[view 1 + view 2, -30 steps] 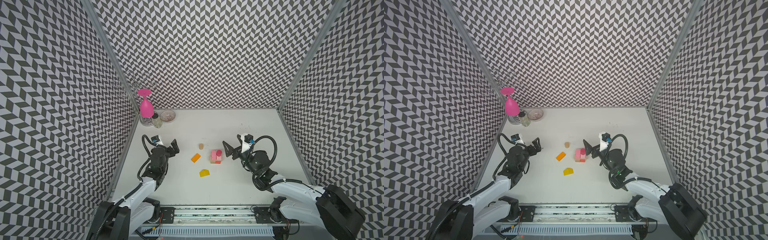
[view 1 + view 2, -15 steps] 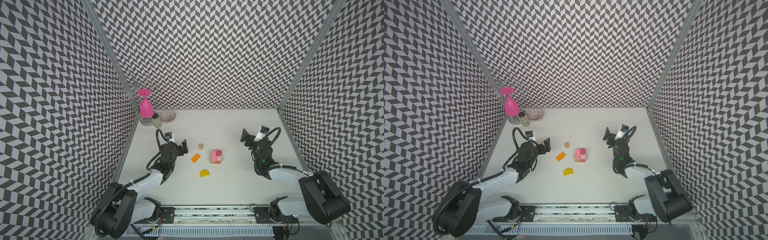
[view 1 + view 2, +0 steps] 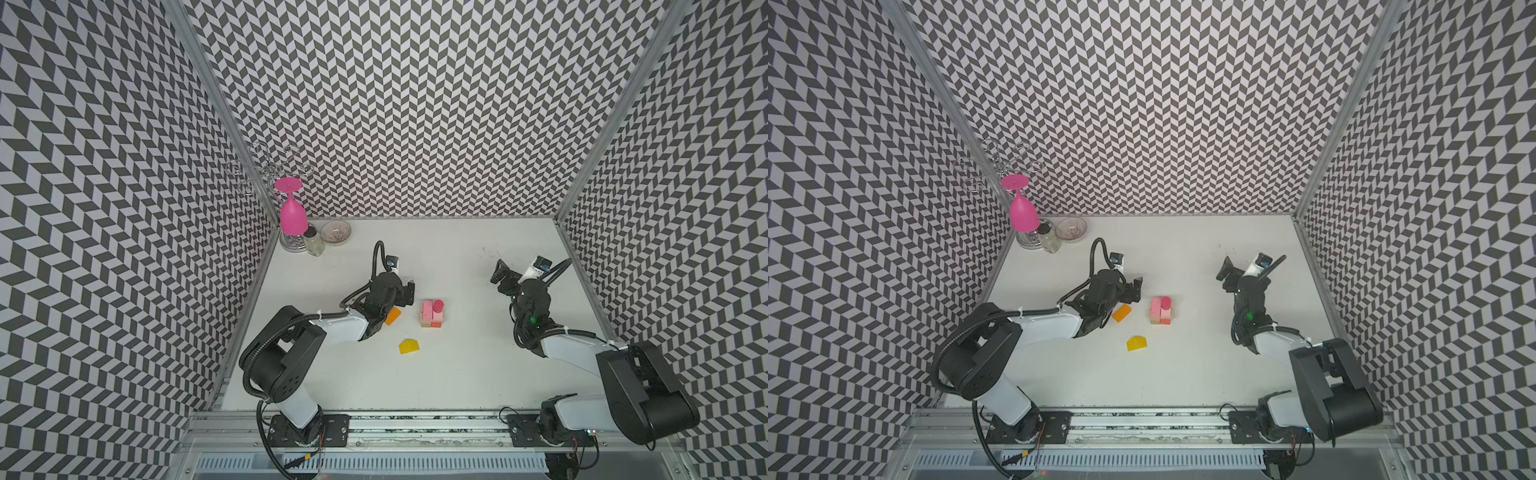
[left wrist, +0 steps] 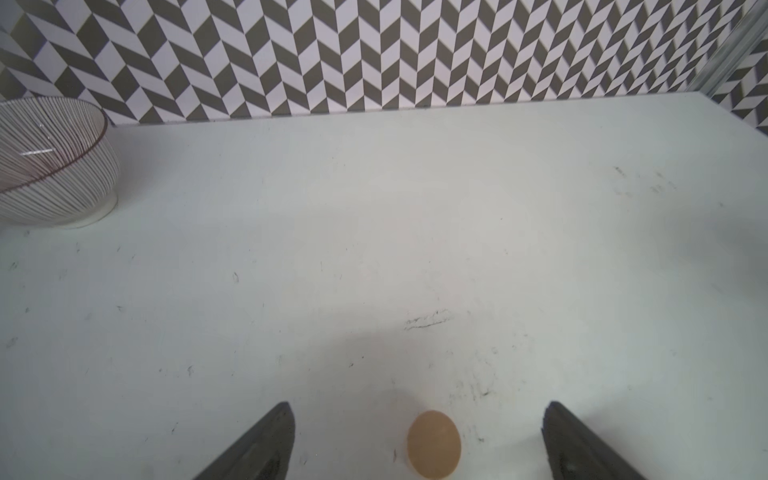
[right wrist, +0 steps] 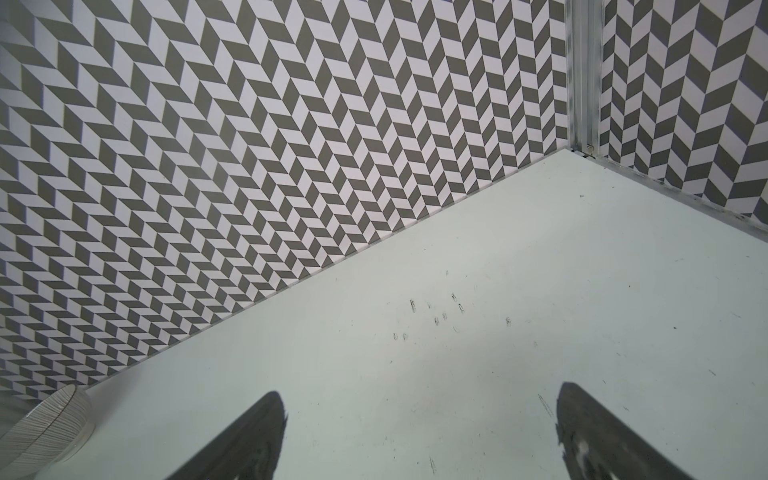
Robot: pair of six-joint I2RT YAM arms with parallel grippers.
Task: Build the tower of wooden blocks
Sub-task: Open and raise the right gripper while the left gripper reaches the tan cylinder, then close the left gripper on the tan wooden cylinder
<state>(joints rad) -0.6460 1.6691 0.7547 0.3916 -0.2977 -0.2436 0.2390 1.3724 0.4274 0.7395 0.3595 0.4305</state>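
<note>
The tower (image 3: 432,313) (image 3: 1160,311) is a low stack of pink, red and tan wood blocks in the middle of the table. An orange block (image 3: 392,316) and a yellow house-shaped block (image 3: 409,346) lie loose to its left and front-left. My left gripper (image 3: 408,291) (image 4: 419,405) is open just left of the tower. A tan cylinder (image 4: 434,442) stands between its fingers, touching neither. That cylinder is hidden under the gripper in both top views. My right gripper (image 3: 500,274) (image 5: 419,415) is open and empty, well to the right of the tower.
A pink goblet (image 3: 293,214) hangs upside down on a wire rack in the back left corner. Next to it stand a small jar (image 3: 313,242) and a striped glass bowl (image 3: 336,232) (image 4: 54,162). Patterned walls close in three sides.
My left gripper has moved right and now straddles the tan cylinder. My right gripper drew back from beside the tower toward the right wall.
</note>
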